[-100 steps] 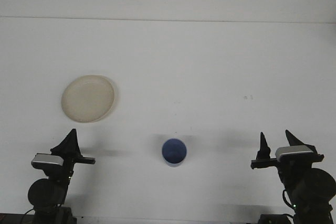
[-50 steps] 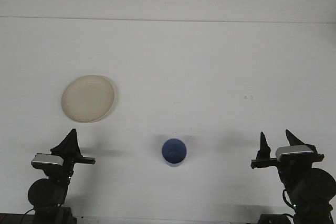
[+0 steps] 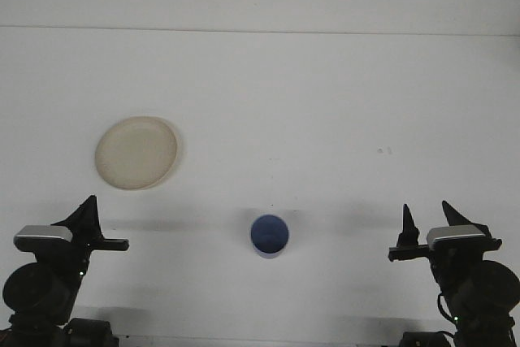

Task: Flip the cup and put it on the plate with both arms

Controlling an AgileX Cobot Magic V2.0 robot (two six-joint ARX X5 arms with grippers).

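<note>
Front view, looking forward over a white table (image 3: 325, 103).

Nothing legible here. Any marking on the silver-grey housing (image 3: 42, 236) of the left arm or on its twin (image 3: 457, 237) on the right arm: too small to read. Two faint specks (image 3: 383, 150) on the table right of centre, too small to identify.

Blue cup (image 3: 269, 235) standing near the front edge of the table, roughly midway between the two arms and touching neither. Round blue face turned to the camera with a paler rim around it. Mouth up or base up: cannot tell from this angle.

Cream plate (image 3: 136, 152) lying flat on the left half of the table, well apart from the cup, farther back and to its left, with nothing on it.

Left gripper (image 3: 85, 213) low at the bottom-left corner, pointing forward and holding nothing. Shows as a single dark wedge with a short bar sticking out to its right. Jaws closed. Lower part of that arm cut off by the bottom and left edges of the frame.

Right gripper (image 3: 428, 219) low at the bottom-right, also pointing forward. Two dark fingers (image 3: 405, 221) standing clearly apart, jaws spread wide, nothing between them. Base of the arm cut off by the bottom edge.

Both grippers well clear of the cup and the plate.
</note>
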